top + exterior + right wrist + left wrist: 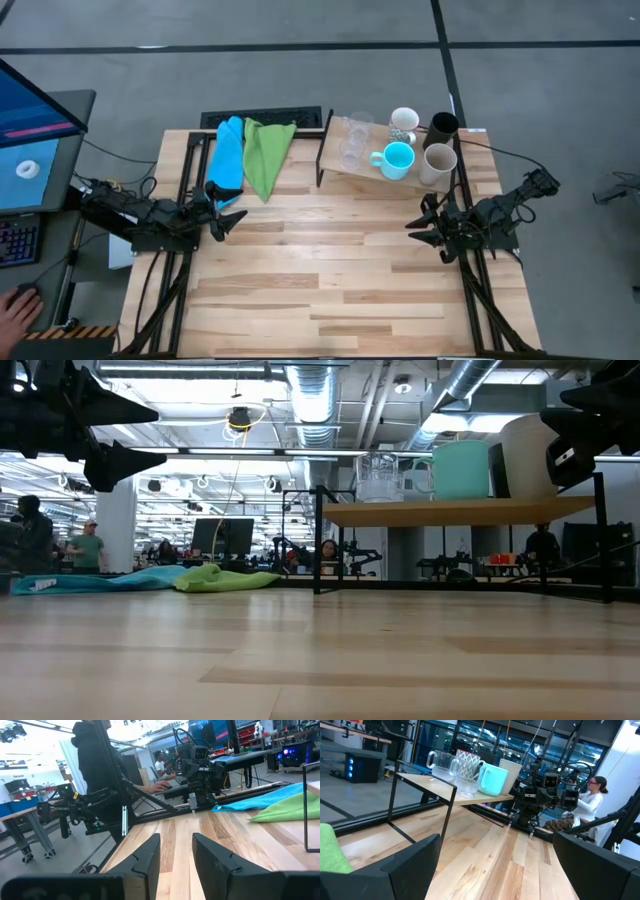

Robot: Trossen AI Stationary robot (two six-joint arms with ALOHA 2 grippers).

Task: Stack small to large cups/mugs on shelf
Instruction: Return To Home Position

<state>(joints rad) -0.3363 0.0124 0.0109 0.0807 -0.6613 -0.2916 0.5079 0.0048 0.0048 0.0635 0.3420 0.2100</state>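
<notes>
I read the table (330, 270) from its left edge. The left end effector (230, 220) hangs above the left rim, fingers spread wide and released, gripping nothing. It points across the planks toward the other arm.

Just behind it, at the rear left of the table, lie 2 cloths: a blue cloth (230, 150) and a green cloth (267, 155), side by side and touching. The wide plank area between the 2 arms, from the middle to the front edge, is open room for moving.

The shelf (340, 172) stands at the rear, right of centre, and it carries all 6 vessels, each upright with its mouth up:
- Left end: 2 clear cups (354, 140), one behind the other.
- Centre: the white mug (404, 122) at the rear, and the cyan mug (398, 160) in front with its handle toward the clear cups.
- Right end: the black cup (442, 127) at the rear and the beige tumbler (438, 163) in front, just beside the cyan mug.

The right end effector (420, 222) hangs above the right rim, in front of the shelf and well apart from it. Its fingers are parted by a narrow gap, released, and hold nothing.

Off the table, a monitor (30, 130) stands at far left with a person's hand (15, 305) below it. The low view shows ceiling ducts (315, 400) and people in the room behind.
</notes>
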